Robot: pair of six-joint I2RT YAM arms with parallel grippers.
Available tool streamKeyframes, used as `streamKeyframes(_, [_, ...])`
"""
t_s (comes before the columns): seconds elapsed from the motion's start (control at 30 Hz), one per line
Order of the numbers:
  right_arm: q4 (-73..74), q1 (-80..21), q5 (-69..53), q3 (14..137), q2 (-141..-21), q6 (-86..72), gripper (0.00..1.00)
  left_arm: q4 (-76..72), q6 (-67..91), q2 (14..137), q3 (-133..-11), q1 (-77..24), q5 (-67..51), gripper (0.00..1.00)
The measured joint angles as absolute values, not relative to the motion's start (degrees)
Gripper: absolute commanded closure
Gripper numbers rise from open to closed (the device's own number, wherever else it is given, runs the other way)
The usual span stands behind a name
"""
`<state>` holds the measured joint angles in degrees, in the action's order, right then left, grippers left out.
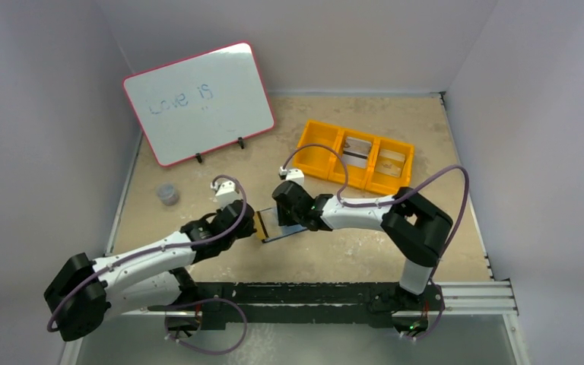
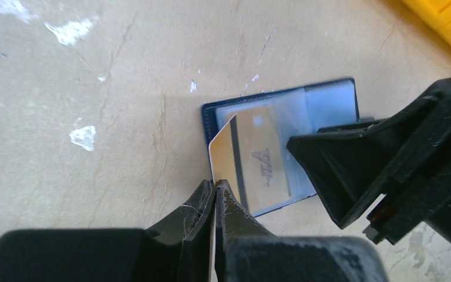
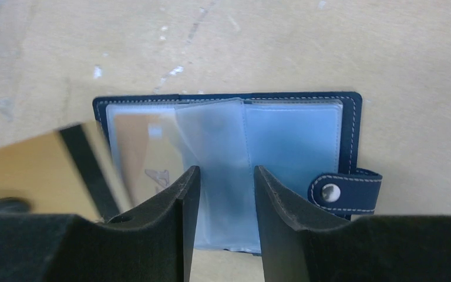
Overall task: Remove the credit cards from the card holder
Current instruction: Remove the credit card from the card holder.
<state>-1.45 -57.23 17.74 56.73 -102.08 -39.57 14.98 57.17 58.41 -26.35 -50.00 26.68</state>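
The navy card holder [image 1: 287, 230] lies open on the table, pale see-through pockets up, snap tab [image 3: 344, 191] at its right in the right wrist view. My left gripper [image 2: 215, 185] is shut on the edge of a gold-tan card with a dark stripe [image 2: 252, 158]. The card sticks out over the holder's [image 2: 335, 97] left edge, its far part raised above the left pocket. It also shows in the right wrist view [image 3: 41, 170]. My right gripper [image 3: 226, 176] is open, its fingers down on the holder's [image 3: 293, 135] middle pockets.
An orange three-compartment tray [image 1: 319, 152] stands at the back right with cards in its middle [image 1: 357, 150] and right [image 1: 391, 161] compartments. A whiteboard [image 1: 198, 103] leans at the back left. A small grey cup [image 1: 168, 194] sits left of the left arm.
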Motion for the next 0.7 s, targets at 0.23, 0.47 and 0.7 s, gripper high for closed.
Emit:
streamKeyframes(0.23, [11.27, -56.66, 24.43, 59.37, -100.86, -40.73, 0.53, 21.47, 55.86, 53.30, -29.87, -50.00, 30.33, 1.00])
streamKeyframes(0.47, [19.99, -56.25, 29.89, 59.79, -96.49, -43.03, 0.50, 21.50, 55.31, 52.95, -30.94, -50.00, 30.22, 1.00])
streamKeyframes(0.7, [10.24, -47.88, 15.90, 54.00, -79.53, -38.30, 0.43, 16.49, 52.14, 53.43, -32.86, -50.00, 26.44, 1.00])
